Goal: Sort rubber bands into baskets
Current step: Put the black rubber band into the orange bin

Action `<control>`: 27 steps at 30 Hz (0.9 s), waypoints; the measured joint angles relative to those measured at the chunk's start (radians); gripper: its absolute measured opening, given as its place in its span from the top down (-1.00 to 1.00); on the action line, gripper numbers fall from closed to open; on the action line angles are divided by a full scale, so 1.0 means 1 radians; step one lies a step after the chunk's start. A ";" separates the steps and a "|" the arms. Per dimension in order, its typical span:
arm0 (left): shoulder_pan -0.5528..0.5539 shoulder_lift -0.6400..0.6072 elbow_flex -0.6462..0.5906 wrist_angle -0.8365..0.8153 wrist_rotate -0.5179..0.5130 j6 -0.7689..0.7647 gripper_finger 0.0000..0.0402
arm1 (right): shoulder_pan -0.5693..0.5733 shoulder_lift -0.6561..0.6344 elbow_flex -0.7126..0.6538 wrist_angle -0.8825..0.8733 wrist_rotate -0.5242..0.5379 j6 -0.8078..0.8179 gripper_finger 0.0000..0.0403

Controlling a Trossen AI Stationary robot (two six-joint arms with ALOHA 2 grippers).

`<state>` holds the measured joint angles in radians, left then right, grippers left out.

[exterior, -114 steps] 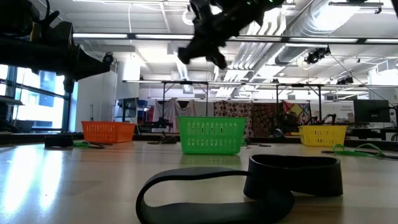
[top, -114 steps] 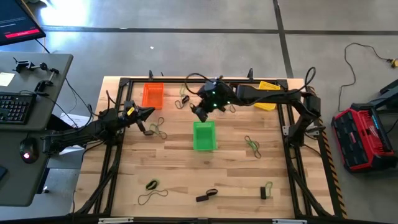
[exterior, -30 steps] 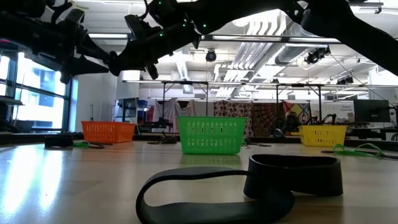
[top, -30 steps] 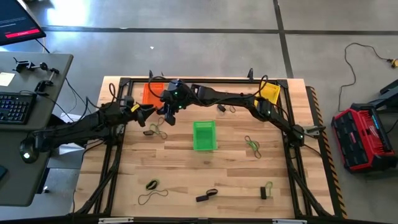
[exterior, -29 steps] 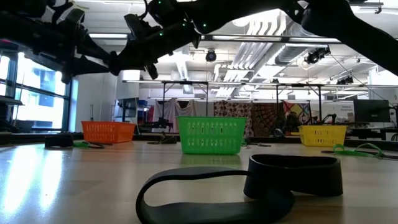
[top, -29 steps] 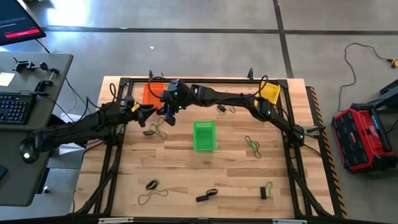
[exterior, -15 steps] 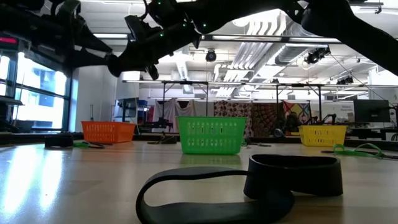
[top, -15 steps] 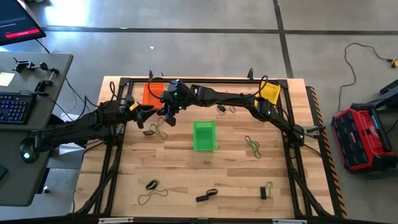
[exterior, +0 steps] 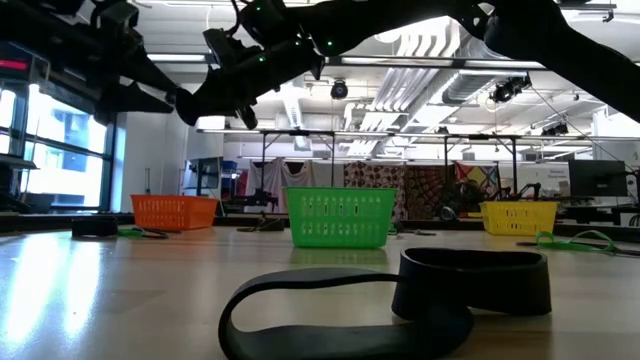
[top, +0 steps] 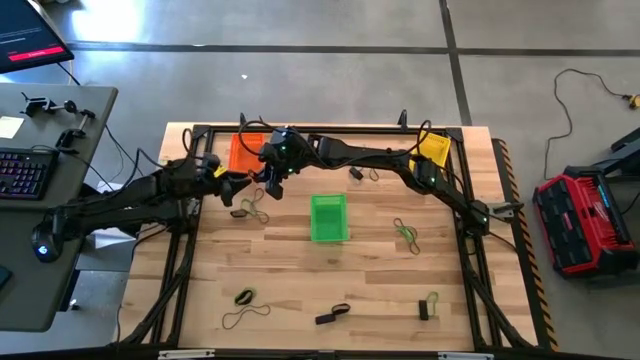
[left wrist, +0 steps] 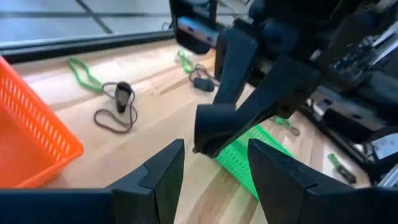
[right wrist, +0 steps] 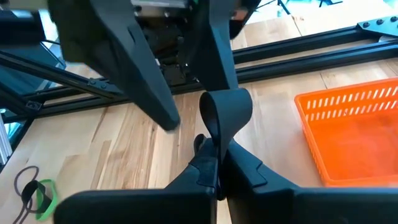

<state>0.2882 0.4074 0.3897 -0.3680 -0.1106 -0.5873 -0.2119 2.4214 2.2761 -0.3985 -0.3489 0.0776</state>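
Black band carried toward the orange basket, handover to the left arm in prospect.

I had the right gripper [right wrist: 216, 163] reaching across to the far left of the desk [top: 380, 290], its fingers closed tight on a black rubber band [right wrist: 225, 112] whose loop stood up between them, just beside the orange basket [top: 245, 151]. The left gripper [left wrist: 214, 163] faced it closely with fingers partly open and empty. To finish well, I judged I should hold the loop steady, either bring it fully over the basket before letting go, or let the left fingers close on the loop first. Other bands lay scattered over the desk; the green basket [top: 328, 217] sat mid-desk, the yellow basket [top: 434, 152] far right.
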 joint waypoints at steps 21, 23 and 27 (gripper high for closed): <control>0.000 0.087 0.000 0.084 -0.072 0.072 0.22 | 0.000 0.000 0.000 -0.003 -0.002 -0.008 1.00; 0.000 0.090 0.000 0.085 -0.071 0.083 0.32 | 0.000 0.000 0.000 -0.003 -0.002 -0.008 1.00; 0.000 0.089 0.000 0.099 -0.067 0.113 0.68 | 0.000 0.000 0.000 -0.001 0.000 -0.008 1.00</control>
<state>0.2882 0.4965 0.3901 -0.2689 -0.1778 -0.4740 -0.2122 2.4218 2.2761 -0.3990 -0.3492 0.0700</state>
